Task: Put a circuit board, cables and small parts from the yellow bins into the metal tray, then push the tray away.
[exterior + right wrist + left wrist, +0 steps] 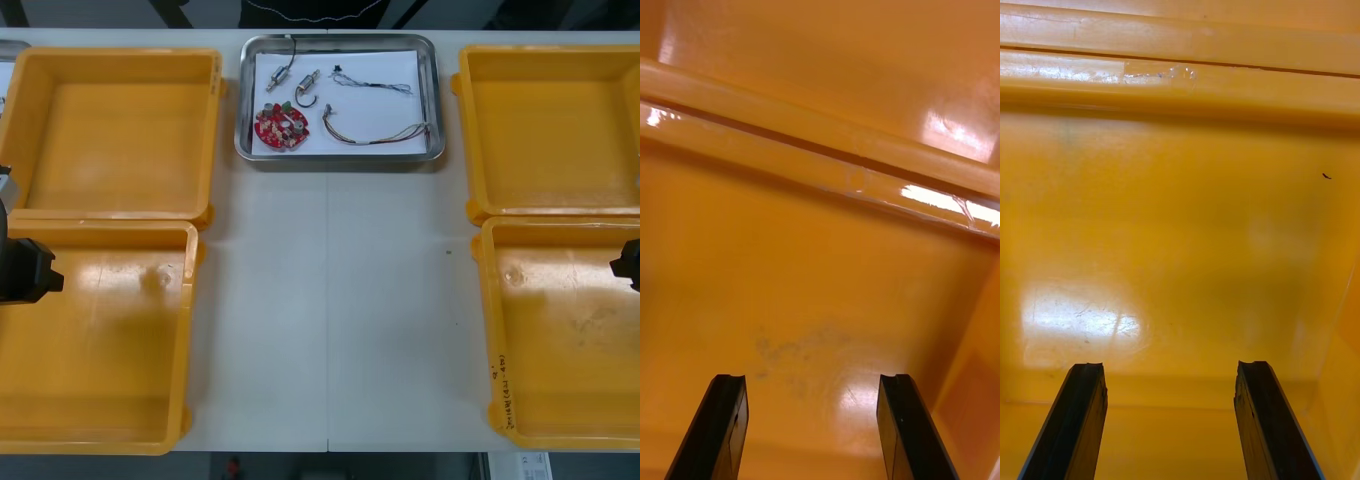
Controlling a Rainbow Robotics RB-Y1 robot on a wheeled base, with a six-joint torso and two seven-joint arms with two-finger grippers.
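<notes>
Tray (436, 110) holds board (282, 127), cables (375, 135), metal parts (280, 77) | left fingers (1075, 420) apart over near-left bin (100, 400) | right fingers (719, 427) apart over near-right bin (570, 380)

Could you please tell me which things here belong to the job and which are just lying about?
Job: metal tray; red circuit board, small metal parts, blue and white cable and red and yellow cable in it; yellow bins; left end effector and right end effector, open over the near bins.
Lying about: a dark speck on the table.
</notes>
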